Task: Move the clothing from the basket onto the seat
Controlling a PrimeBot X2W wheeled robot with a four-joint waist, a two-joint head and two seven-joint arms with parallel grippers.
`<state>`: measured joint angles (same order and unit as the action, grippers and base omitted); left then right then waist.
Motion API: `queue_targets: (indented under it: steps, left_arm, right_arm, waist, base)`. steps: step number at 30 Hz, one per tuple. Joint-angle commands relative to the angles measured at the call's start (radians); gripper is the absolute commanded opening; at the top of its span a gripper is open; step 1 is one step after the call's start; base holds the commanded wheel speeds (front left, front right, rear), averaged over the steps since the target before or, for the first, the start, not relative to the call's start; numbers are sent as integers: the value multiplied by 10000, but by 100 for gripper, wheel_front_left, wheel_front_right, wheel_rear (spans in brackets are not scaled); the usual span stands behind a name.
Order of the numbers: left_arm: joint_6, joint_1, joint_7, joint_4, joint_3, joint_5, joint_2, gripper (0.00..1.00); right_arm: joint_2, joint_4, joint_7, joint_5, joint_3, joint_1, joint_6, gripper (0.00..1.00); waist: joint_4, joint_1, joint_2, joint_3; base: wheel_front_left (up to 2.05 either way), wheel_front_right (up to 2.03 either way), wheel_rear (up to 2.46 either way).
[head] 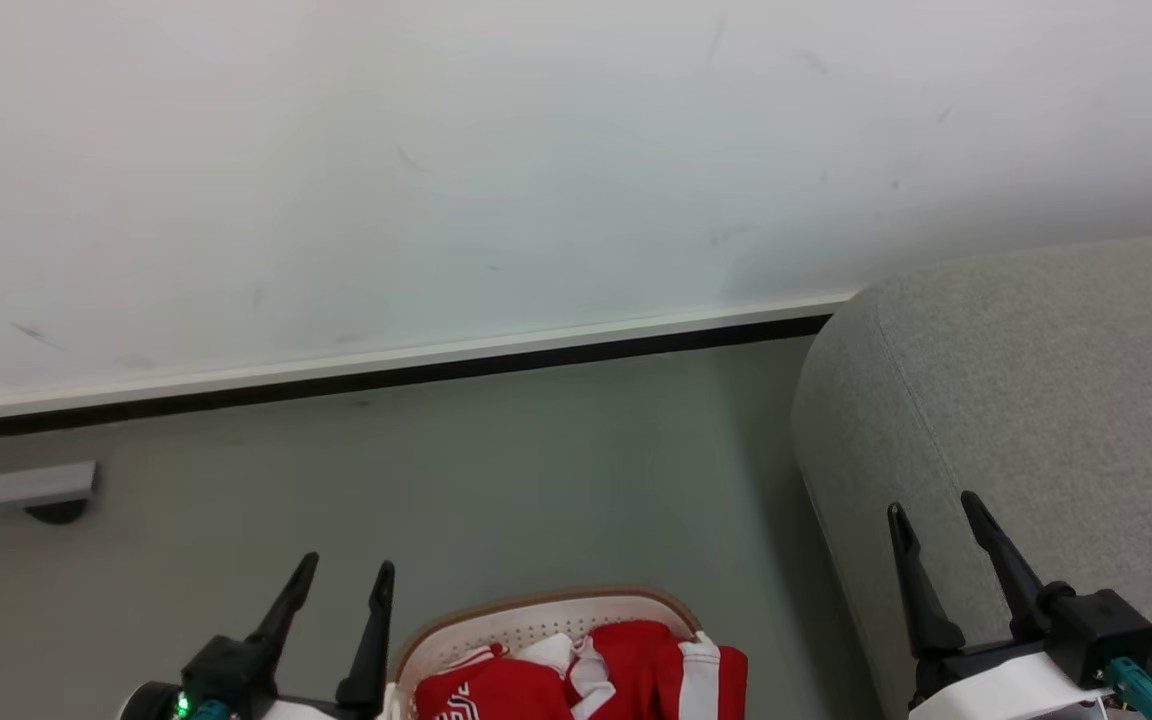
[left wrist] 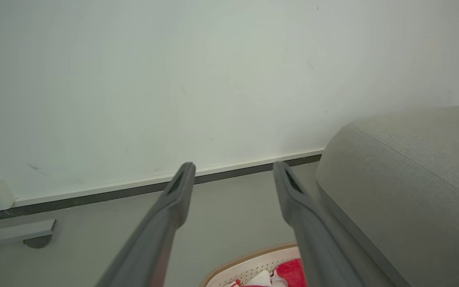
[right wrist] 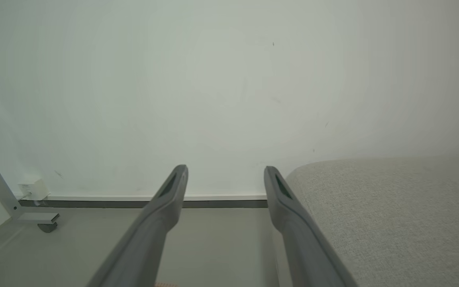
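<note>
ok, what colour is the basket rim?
Brown, woven-look rim on the white perforated basket; shows best in the head view.

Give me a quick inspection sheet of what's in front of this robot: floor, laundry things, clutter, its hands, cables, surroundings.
Surface: bare grey floor; no table.
Job's things: red-and-white clothing heaped in the basket, one piece hanging over its right rim; grey seat to the right, no clothing on it where visible.
Clutter: nothing seen.
Hands: left hand open and empty, beside the basket; right hand open and empty, by the seat's edge.
Cables: teal connector at the right wrist; no loose cable seen.
Surroundings: scuffed white wall with a dark-edged skirting board; metal frame foot at far left.
</note>
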<state>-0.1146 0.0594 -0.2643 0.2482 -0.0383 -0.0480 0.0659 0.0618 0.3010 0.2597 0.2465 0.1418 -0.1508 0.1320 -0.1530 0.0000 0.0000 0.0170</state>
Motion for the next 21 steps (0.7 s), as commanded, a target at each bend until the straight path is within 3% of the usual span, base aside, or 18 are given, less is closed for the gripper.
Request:
queue_targets:
  steps: [1, 8, 13, 21]
  left_arm:
    - [-40, 131, -3, 226, -50, 99, 122, 100]
    - [-139, 887, -3, 1652, -687, 252, 614, 100]
    - [-163, 1740, -4, 3405, -1545, 432, 1089, 100]
    - [-158, 3604, 494, 6332, -4337, -111, 1708, 100]
  right_arm:
    - [71, -40, 41, 78, -16, -150, -23, 100]
    - [-31, -363, 41, 334, -316, -410, -24, 100]
    - [-104, -663, 40, 451, -413, -662, -24, 100]
    - [-139, -1331, 40, 564, -527, -1150, -23, 100]
  waist:
    - [-308, 0, 0, 340]
    - [-1193, 0, 0, 1323]
    - [-1759, 0, 0, 2123]
    - [-2473, 0, 0, 3530]
  base:
    - [0, 0, 0]
    - [0, 0, 0]
    - [0, 0, 0]
    - [0, 0, 0]
